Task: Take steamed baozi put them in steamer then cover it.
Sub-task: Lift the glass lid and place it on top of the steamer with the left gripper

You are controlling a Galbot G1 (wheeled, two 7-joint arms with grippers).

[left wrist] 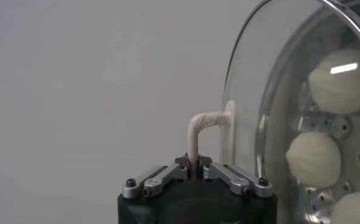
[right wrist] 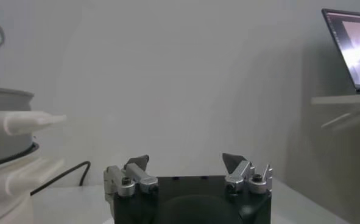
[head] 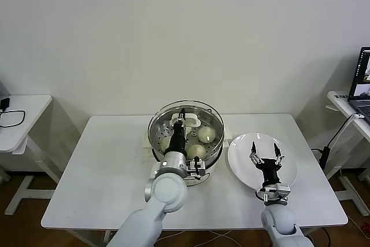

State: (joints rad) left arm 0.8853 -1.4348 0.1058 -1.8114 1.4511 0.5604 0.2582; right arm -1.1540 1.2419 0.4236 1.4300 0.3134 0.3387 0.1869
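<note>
The buns [head: 206,134] sit inside the steamer [head: 215,150], which stands on the tabletop [head: 104,166] near the middle of its back edge. Three show clearly through the glass in the head view; a fourth may be hidden behind the arm. The lid [head: 211,112] lies over the pot, though from the head view it is hard to say whether its rim is fully seated or just above the pot's edge. The left gripper [head: 183,118] reaches in from the front edge over the pot, its fingers pressed together on the cream-white handle [left wrist: 201,123] at the lid's centre; the left wrist view shows the handle's bent end pinched between the two fingertips.

Just beside the steamer, toward the right edge of the tabletop, lies a white plate [head: 240,154]. The right gripper [head: 265,155] hangs over the plate with its fingers spread wide, holding nothing.

A small white side table [head: 26,111] stands past the left edge, and a laptop [head: 362,82] rests on another desk past the right edge.
</note>
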